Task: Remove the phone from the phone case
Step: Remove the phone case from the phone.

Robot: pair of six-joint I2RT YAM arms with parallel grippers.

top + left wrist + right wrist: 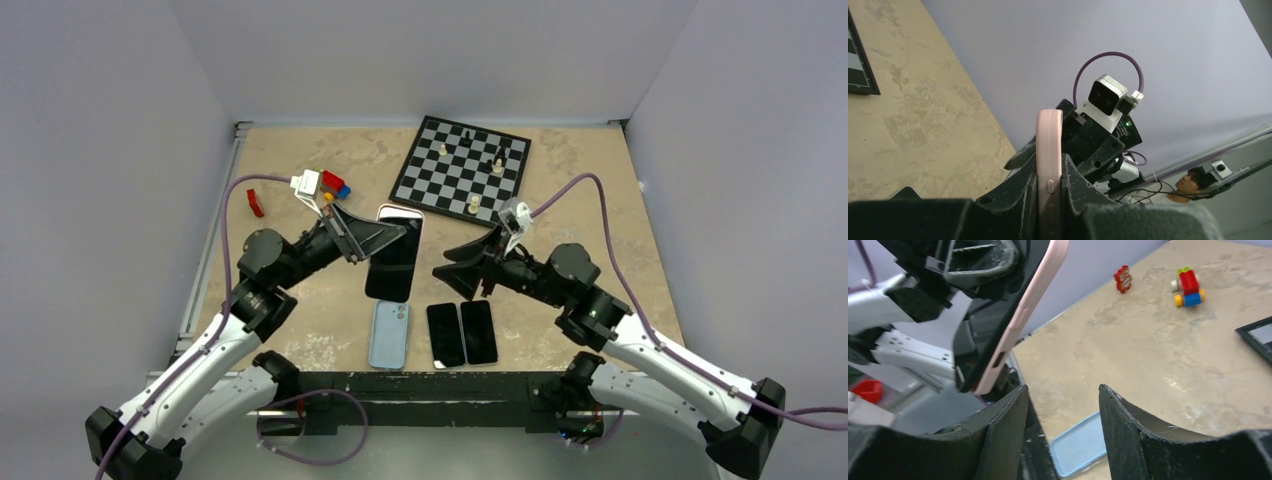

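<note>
Nearest the arm bases, on the near side of the pink phone case, a light-blue handset or empty case – which one cannot be told – and two black phones are laid flat. They are judged to be set aside, apart from the work.

Above them the pink phone case, with the phone seated inside, is held off the table. It is pinched across its thickness by the left gripper – presumably so that its free edge is offered sideways.

Just right of the case, the right gripper is aimed at that edge with its fingers spread and nothing between them. It is judged ready to peel the rim.

Beyond the case lie toy bricks and a chessboard.
</note>
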